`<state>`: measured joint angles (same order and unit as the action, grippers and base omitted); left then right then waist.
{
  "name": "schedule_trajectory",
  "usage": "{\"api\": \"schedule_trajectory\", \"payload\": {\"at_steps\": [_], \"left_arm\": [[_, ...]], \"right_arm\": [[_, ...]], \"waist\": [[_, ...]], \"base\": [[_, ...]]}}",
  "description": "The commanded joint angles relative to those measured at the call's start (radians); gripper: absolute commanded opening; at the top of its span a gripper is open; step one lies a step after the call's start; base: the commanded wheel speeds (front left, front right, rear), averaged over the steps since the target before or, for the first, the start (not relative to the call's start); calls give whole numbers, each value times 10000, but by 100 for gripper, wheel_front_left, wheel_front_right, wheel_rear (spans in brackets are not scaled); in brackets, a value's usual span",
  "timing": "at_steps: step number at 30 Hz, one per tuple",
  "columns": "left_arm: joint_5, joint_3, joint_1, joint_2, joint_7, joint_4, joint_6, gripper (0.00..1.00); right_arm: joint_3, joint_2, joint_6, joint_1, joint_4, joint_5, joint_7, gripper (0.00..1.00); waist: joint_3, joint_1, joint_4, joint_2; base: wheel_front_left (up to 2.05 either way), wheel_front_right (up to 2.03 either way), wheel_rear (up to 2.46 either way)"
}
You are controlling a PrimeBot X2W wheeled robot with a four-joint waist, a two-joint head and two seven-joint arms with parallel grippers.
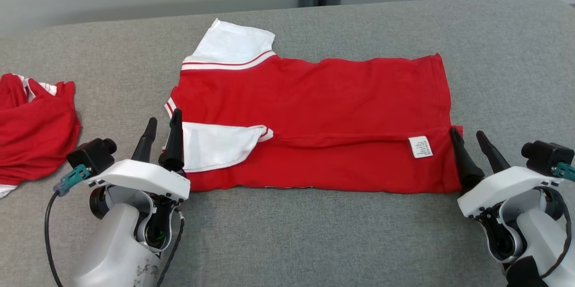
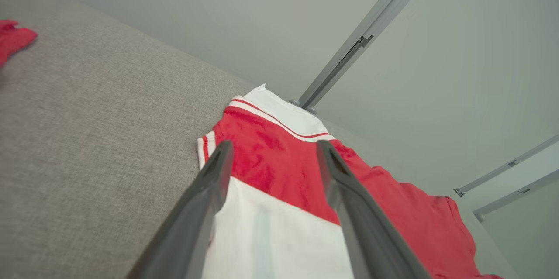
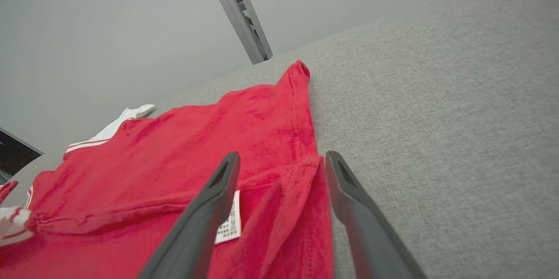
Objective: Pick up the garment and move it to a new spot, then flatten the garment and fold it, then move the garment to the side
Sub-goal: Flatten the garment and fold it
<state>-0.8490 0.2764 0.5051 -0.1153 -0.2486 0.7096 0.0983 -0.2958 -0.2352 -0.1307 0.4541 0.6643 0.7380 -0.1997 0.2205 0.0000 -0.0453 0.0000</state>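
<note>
- The garment (image 1: 314, 98) lies spread out on the grey padded surface (image 1: 314, 233). It is red and runs crosswise in front of the robot, collar end to the robot's left and hem to its right.
- The near long edge is folded up over the body, so a ridge runs along the middle.
- One white sleeve (image 1: 215, 145) is tucked in on top of that fold, and the other white sleeve (image 1: 233, 42) sticks out at the far left corner.
- The left gripper (image 1: 164, 115) sits at the collar end with its jaws wide apart and nothing held.
- Its inner finger stands right at the edge of the folded sleeve, and its outer finger is over bare grey surface.
- From the left wrist view the left gripper (image 2: 273, 143) straddles the sleeve, with white cloth and then red showing in the gap.
- The right gripper (image 1: 467, 131) is at the hem end, also spread wide and gripping nothing.
- Its inner finger meets the corner of the folded hem, and its outer finger is off the cloth.
- In the right wrist view the right gripper (image 3: 281, 154) has that hem corner lying between its fingers.
- The care label (image 1: 421, 147) lies just beside the inner finger.
- I cannot tell whether the fingertips press on the fabric.
- A second red garment (image 1: 36, 130) sits crumpled well apart on the left.
</note>
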Motion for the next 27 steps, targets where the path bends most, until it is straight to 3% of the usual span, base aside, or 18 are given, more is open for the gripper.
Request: {"api": "schedule_trajectory", "payload": {"at_steps": [1, 15, 27], "left_arm": [[75, -116, -81, -48, -90, 70, 68, 100], [1928, -128, -1850, -456, -157, -240, 0, 100], [2830, 368, -1620, -473, -157, 367, -96, 100]], "right_arm": [[-67, -150, -1, -175, 59, 18, -156, 100], [-659, -667, -1, -1272, 47, 273, -440, 100], [-1214, -519, -1, -1039, 433, -192, -239, 100]], "waist": [[-157, 0, 85, 0], [-464, 0, 319, 0], [-272, 0, 190, 0]], "base": [[0, 0, 0], [0, 0, 0], [0, 0, 0]]}}
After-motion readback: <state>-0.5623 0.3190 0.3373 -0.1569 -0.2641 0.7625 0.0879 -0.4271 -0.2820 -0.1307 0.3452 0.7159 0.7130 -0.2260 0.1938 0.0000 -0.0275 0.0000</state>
